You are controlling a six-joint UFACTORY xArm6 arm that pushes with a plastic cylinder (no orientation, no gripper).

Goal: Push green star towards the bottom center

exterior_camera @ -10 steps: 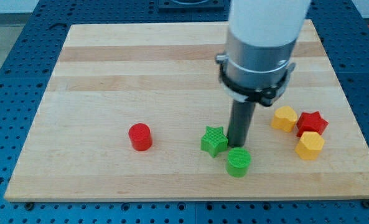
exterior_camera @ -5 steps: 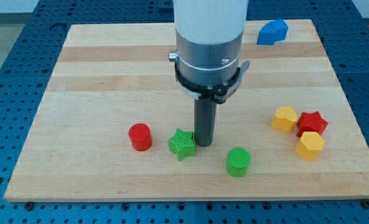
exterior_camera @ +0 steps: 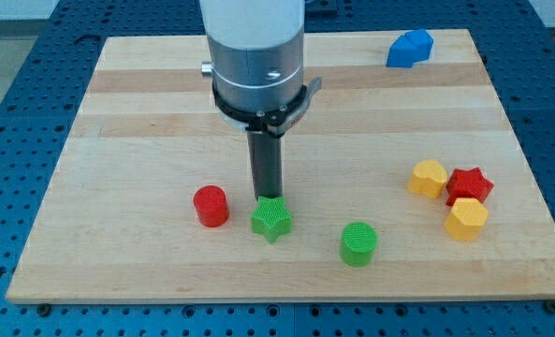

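A blue perforated bench (exterior_camera: 15, 122) fills the edges of the view, and on it lies a pale wooden board (exterior_camera: 146, 122) with lengthwise grain stripes that carries everything else. The arm's white and grey cylinder (exterior_camera: 255, 56) comes down from the view's top and ends in the dark rod; my tip (exterior_camera: 266, 197) rests on the board touching the top edge of the green star (exterior_camera: 271, 219), which sits low on the board, a little left of centre. The star has no long axis; one point faces the view's bottom, away from the rod. The rod has nothing to open or close and simply presses against the star. A red cylinder (exterior_camera: 211, 206) stands just beside the star on the view's left, a green cylinder (exterior_camera: 358, 243) near its right. At right cluster a yellow heart-like block (exterior_camera: 428, 177), a red star (exterior_camera: 470, 184) and a yellow hexagonal block (exterior_camera: 466, 219). A blue block (exterior_camera: 409, 48) sits at top right.
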